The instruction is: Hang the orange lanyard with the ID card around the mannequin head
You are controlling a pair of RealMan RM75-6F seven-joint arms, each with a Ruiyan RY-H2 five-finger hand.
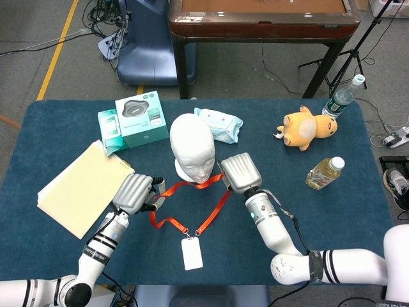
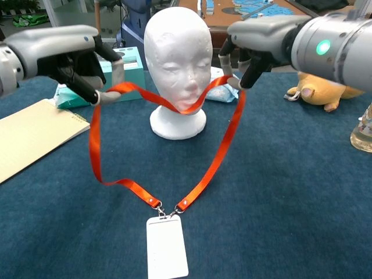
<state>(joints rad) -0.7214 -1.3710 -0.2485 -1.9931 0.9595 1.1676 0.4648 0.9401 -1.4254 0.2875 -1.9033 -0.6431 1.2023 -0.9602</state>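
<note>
I have the orange lanyard pinched in both hands. My left hand grips the strap at one side of the loop, fingers curled onto it, and my right hand pinches it at the other side, beside the mannequin head. Between the two grips the top of the loop sags across the chin and neck of the face, in front of it, not over it. Lower down the two straps run together to the clip, and the ID card lies flat on the blue desk, near the front edge.

As I judge it, the pick-up is done and the loop is held open, but the hanging itself is not yet done: the strap has to rise above the crown, pass to the back of the head and come down around the neck. The card end probably has to lift off the desk for that. The head is a light foam-looking piece on a small base, so I would expect it to tip if the strap drags on it.

As for writing, the teal box behind the head carries print, but it is too small for me to read. The card face looks blank white.
</note>
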